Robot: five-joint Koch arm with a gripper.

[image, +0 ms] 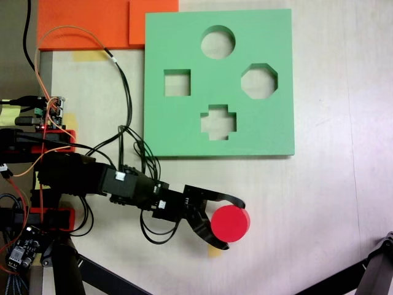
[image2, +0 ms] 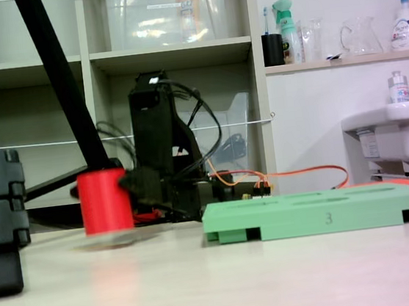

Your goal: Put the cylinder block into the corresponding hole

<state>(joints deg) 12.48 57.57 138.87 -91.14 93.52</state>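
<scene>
The red cylinder block (image: 231, 222) sits between the black jaws of my gripper (image: 233, 224), which is shut on it, below the green foam board (image: 184, 126). From the side, the cylinder block (image2: 105, 201) stands upright and hangs just above the tabletop, over its shadow, left of the board (image2: 323, 217). The round hole (image: 218, 42) is at the board's far top edge, well away from the gripper.
The board also has an octagonal cutout (image: 259, 81), a square cutout (image: 177, 83) and a cross cutout (image: 218, 121). Orange foam pieces (image: 80, 24) lie at the top left. Cables (image: 129, 92) run beside the board. Black tripod legs (image: 381, 264) stand at the bottom right.
</scene>
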